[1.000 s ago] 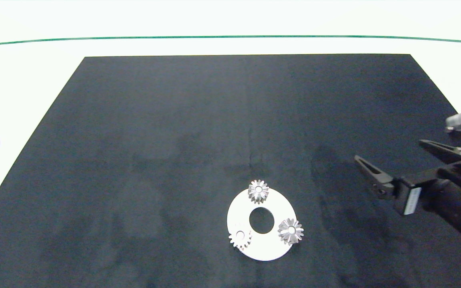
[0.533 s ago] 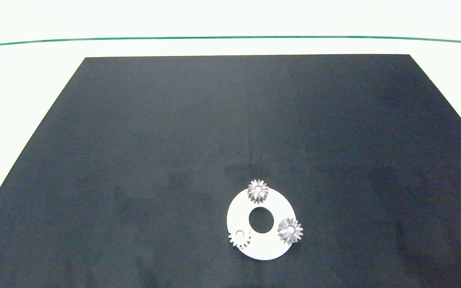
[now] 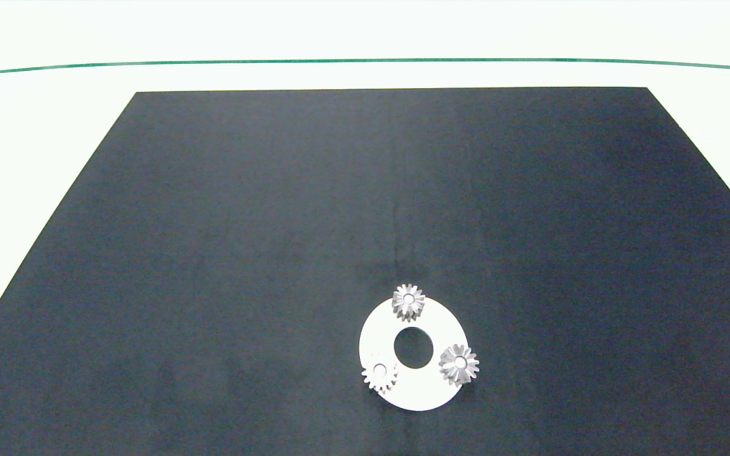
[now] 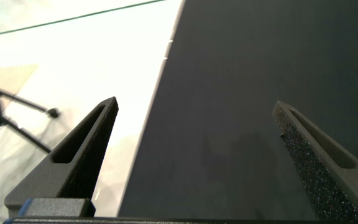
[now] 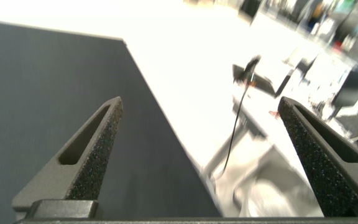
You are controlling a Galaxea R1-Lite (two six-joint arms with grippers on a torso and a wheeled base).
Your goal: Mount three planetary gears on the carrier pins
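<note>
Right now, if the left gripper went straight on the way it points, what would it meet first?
Probably only the black mat. The left gripper is open and empty, straddling the mat's edge beside the white table. Nothing stands between its fingers; depth is unclear, so contact with the mat is a guess.

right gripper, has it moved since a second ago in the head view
Yes. A second ago it hung over the black mat's right edge, right of the white disc; now it has withdrawn out of the head view. The right gripper is open.
</note>
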